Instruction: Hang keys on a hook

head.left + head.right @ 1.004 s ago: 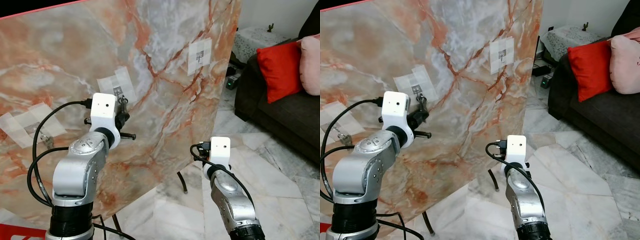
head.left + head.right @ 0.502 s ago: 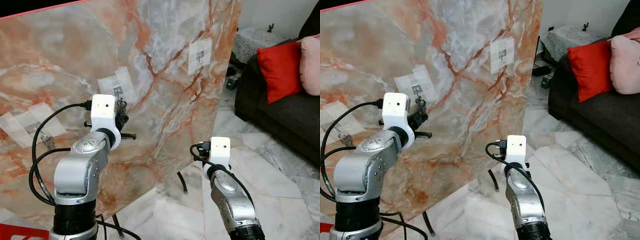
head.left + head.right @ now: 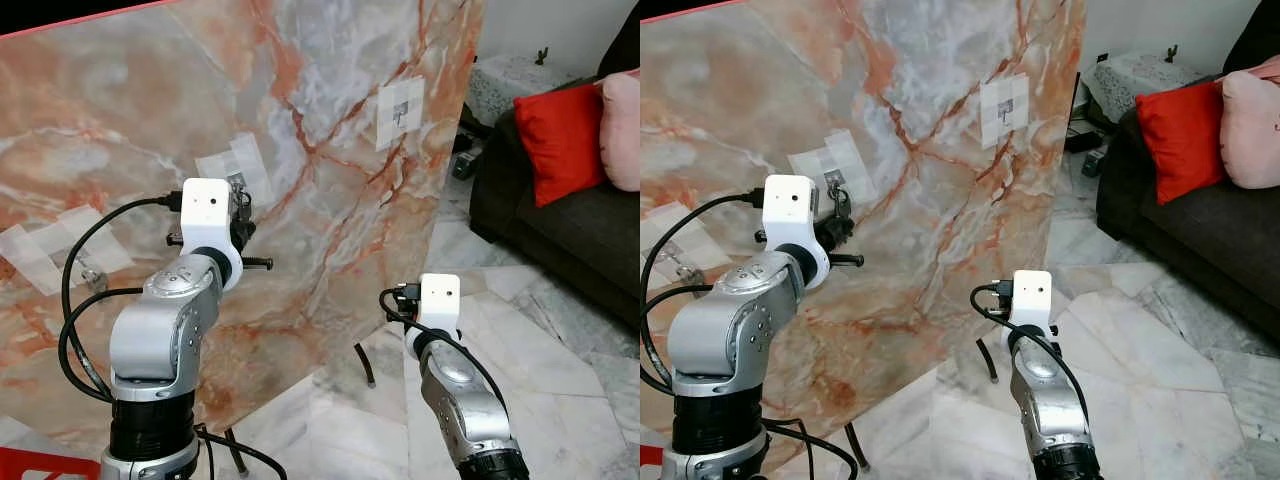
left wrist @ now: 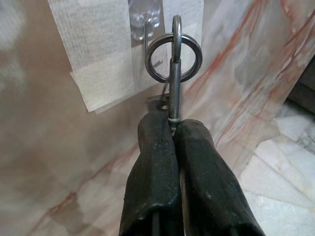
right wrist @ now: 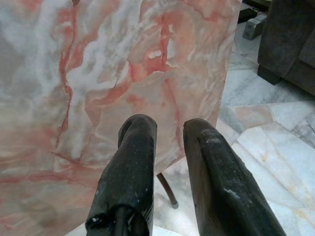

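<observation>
Steel split key ring [image 4: 173, 57] being gripped by left pincer [image 4: 172, 129], raised at clear plastic hook [image 4: 144, 19] on orange-veined marble board [image 3: 330, 200] for threading; right pincer [image 5: 170, 135] idling, parted, holding nothing.

A tilted slab of pink-and-grey marble-patterned board [image 3: 330, 180] stands on thin black legs [image 3: 364, 366] on the pale marble-tiled floor [image 3: 560, 340]; three translucent tape patches [image 3: 400, 113] are stuck to its face, each bearing a small hook [image 4: 144, 29].
</observation>
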Robot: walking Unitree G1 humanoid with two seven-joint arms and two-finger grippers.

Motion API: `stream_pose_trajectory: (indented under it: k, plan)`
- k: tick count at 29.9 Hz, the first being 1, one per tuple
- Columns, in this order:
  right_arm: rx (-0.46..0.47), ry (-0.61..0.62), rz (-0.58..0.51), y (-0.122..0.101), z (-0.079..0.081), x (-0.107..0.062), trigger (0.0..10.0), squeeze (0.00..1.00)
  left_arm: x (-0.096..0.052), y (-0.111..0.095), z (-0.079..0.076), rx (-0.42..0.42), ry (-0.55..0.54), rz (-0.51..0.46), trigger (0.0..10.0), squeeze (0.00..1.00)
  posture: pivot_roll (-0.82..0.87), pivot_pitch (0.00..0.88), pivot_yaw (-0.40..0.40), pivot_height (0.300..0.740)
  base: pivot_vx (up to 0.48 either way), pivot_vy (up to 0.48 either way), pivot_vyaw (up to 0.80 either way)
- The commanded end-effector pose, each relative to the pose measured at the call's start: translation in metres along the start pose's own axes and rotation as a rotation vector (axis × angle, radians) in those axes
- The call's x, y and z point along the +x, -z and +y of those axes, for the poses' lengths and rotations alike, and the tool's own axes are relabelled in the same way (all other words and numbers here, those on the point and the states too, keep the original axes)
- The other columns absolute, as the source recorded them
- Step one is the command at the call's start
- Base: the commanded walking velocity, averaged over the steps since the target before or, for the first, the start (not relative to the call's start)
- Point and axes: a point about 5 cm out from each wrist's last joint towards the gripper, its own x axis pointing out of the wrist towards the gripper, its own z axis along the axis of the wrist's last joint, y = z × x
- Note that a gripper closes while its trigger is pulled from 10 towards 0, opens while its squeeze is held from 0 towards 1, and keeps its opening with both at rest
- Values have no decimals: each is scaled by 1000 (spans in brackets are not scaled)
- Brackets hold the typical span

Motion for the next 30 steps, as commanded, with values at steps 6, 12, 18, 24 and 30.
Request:
stream_pose_trajectory:
  k: [6,12,18,24,30]
  plan:
    - [-4,-8,0,1,4,0,10000,0,3,2,1,8,-31,31,10000,0,102,38,31,740,0,0,0]
    - [-2,-7,-1,1,4,0,10000,0,5,1,0,-9,-39,32,10000,0,101,39,31,740,0,0,0]
    - [0,-7,-2,1,5,0,10000,0,6,-2,-1,-24,-39,21,10000,0,101,40,33,740,0,0,0]
    - [1,-7,-2,1,5,0,10000,0,7,-5,-2,-39,-54,10,10000,0,101,40,34,740,0,0,0]
    - [2,-6,-3,1,5,0,10000,0,7,-6,-2,-42,-77,4,10000,0,102,40,35,740,0,0,0]
